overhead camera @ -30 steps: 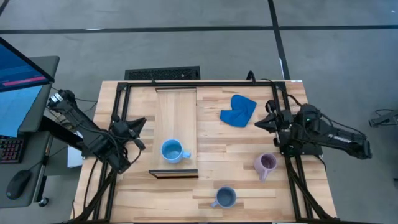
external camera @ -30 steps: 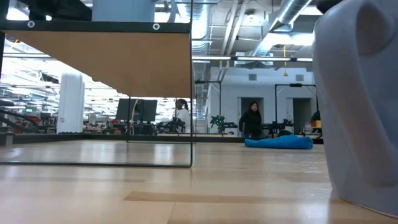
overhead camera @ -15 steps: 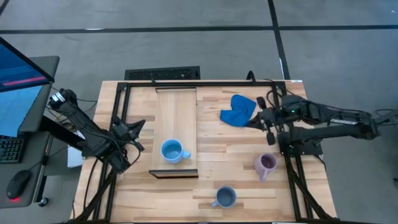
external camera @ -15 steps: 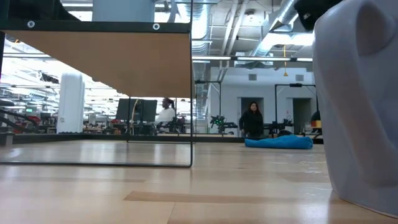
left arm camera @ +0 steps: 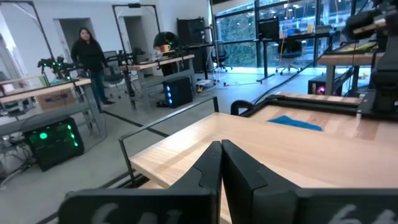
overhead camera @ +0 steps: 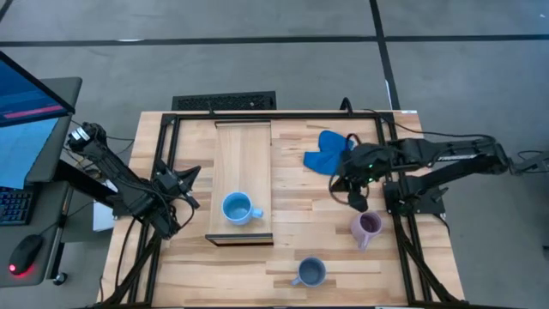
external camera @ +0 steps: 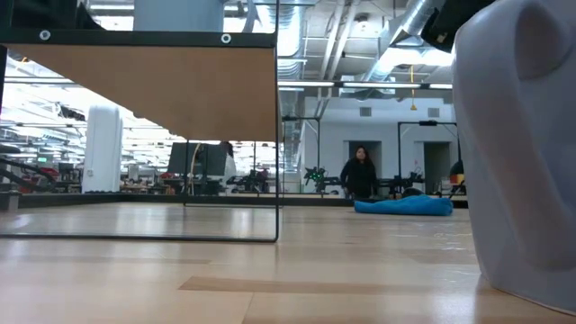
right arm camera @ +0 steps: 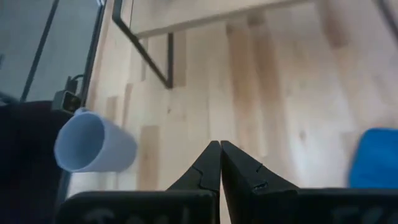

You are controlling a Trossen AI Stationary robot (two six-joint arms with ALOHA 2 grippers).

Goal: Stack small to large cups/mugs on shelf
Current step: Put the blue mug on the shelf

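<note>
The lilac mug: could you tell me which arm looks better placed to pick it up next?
Probably the right: its tool hovers just beside the lilac mug, fingers shut, while the left tool waits at the table's opposite edge.

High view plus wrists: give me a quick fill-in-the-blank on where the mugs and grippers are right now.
1. The only mug on the shelf is the ____ mug.
2. The right gripper hovers nearest the ____ mug.
3. Both the right gripper and the left gripper have fingers that are ____.
4. The blue cloth lies on the shelf's ____ side in the high view.

Missing words: sky blue; lilac; shut; right
</note>
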